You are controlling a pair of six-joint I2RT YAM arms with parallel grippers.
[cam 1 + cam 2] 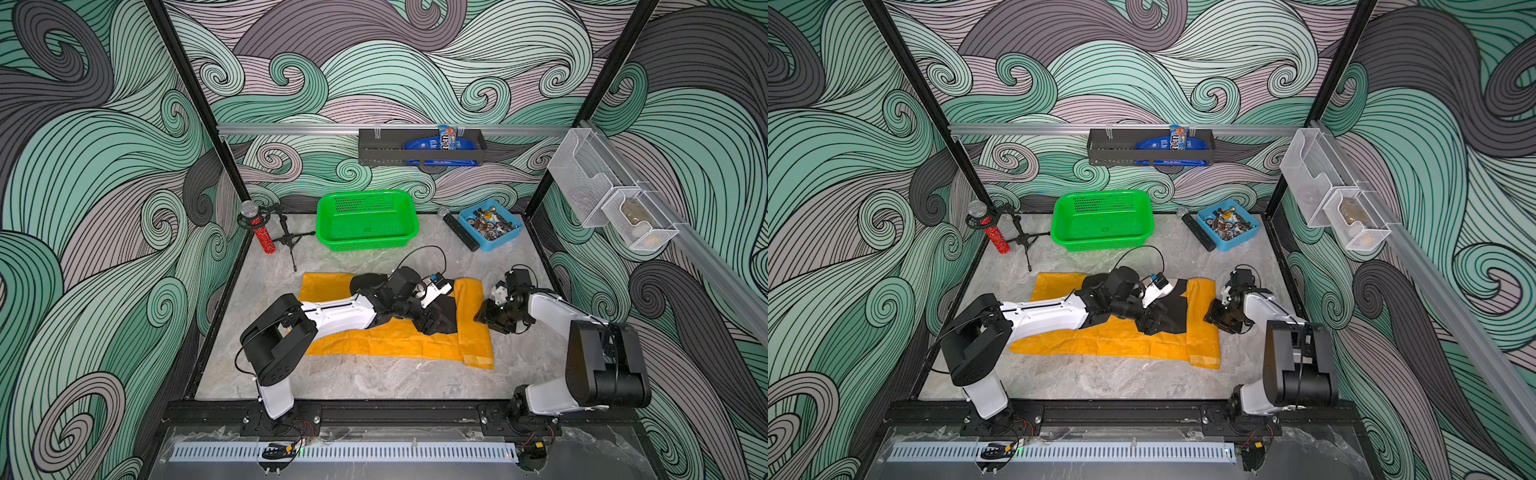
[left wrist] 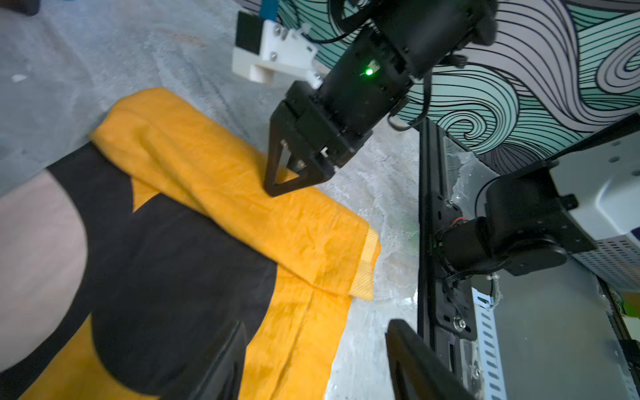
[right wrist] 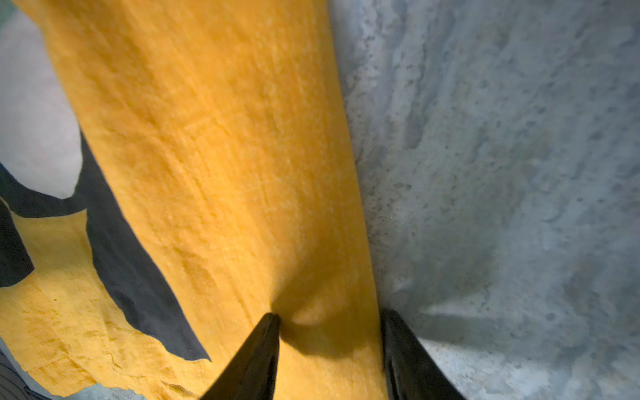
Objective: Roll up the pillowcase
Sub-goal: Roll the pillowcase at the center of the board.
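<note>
Clutter along the back of the marble counter, with storage hung on the wave-patterned walls.
A green perforated basket sits at the back centre. To its left stands a microphone with a red glittery handle (tilted in its holder) on a small black tripod. To the basket's right a slim black bar-shaped device lies just beside a blue tray heaped with small mixed bits. A black rack on the rear rail holds blue packets. Two white mesh bins hang on the side rail.
</note>
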